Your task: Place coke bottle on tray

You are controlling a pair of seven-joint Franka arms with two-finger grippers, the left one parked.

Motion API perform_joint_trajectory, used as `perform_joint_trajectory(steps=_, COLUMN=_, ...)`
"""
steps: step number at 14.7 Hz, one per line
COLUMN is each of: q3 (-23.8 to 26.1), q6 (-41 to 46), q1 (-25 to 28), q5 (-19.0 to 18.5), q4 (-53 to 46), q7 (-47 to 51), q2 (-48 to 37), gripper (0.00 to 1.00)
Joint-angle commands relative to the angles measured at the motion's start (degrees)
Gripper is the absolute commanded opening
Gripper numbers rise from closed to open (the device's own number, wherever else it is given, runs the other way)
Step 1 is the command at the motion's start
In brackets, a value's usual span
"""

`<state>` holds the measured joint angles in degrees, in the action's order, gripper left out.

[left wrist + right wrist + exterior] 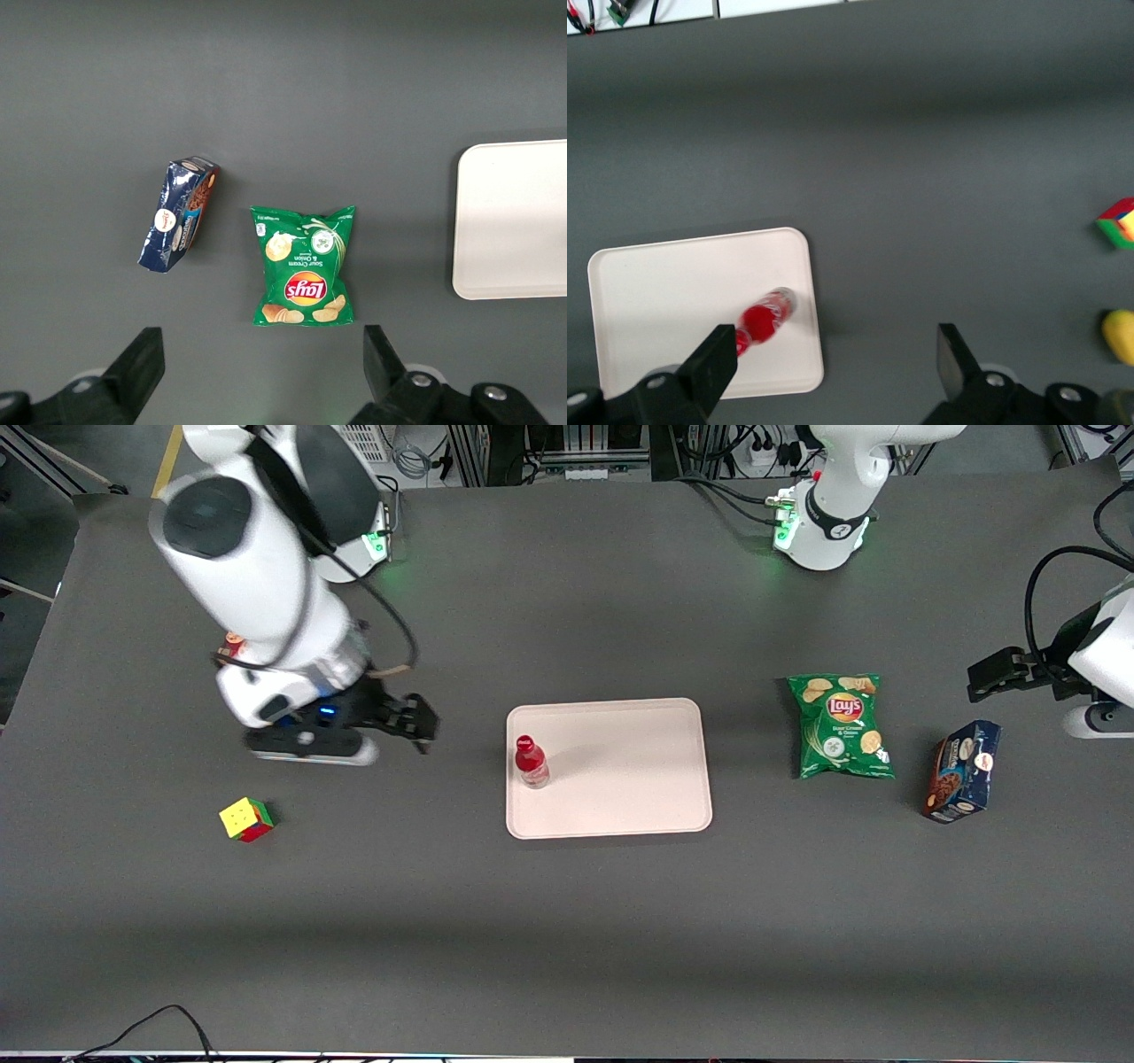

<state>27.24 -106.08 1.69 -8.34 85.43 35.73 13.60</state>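
The gripper (416, 728) hangs above bare table w/ its fingers spread apart and nothing between them, well apart from the tray (620, 797), toward the working arm's end. In the right wrist view both fingers (709, 367) show w/ a wide gap, table showing through.

The coke bottle (531, 762) stands upright on the tray, inside the rim, close to the tray's edge nearest the working arm. That spot makes sense: prob. the shortest reach from the arm's side. It stands free, w/ nothing touching it. From the wrist cam the bottle (765, 319) is seen from above, red cap toward the lens, near the middle of the tray's side edge.

Judging by this, the task looks done; the claw is released and clear, so the bottle stays put by itself.

Other items, not involved: a colourful cube (246, 819) nearer the front cam than the gripper; a green chips bag (840, 726) and a dark blue snack box (964, 771) toward the parked arm's end. Something yellow (1120, 335) shows near the cube in the wrist view; can't tell what.
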Motion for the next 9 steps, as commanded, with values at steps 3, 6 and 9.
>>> perform_joint_trajectory(steps=3, q3=-15.44, q6=7.80, q1=-0.29, q5=8.78, q4=5.01, q7=-23.92, q2=-13.33, gripper=1.00)
perform_joint_trajectory(steps=6, q3=-21.50, q6=12.28, q1=-0.38, q5=9.39, q4=4.75, q7=-31.47, q2=-14.92, gripper=1.00)
perform_joint_trajectory(steps=9, q3=-27.31, q6=13.79, q1=-0.46, q5=11.06, q4=5.01, q7=-39.23, q2=-14.92, gripper=1.00)
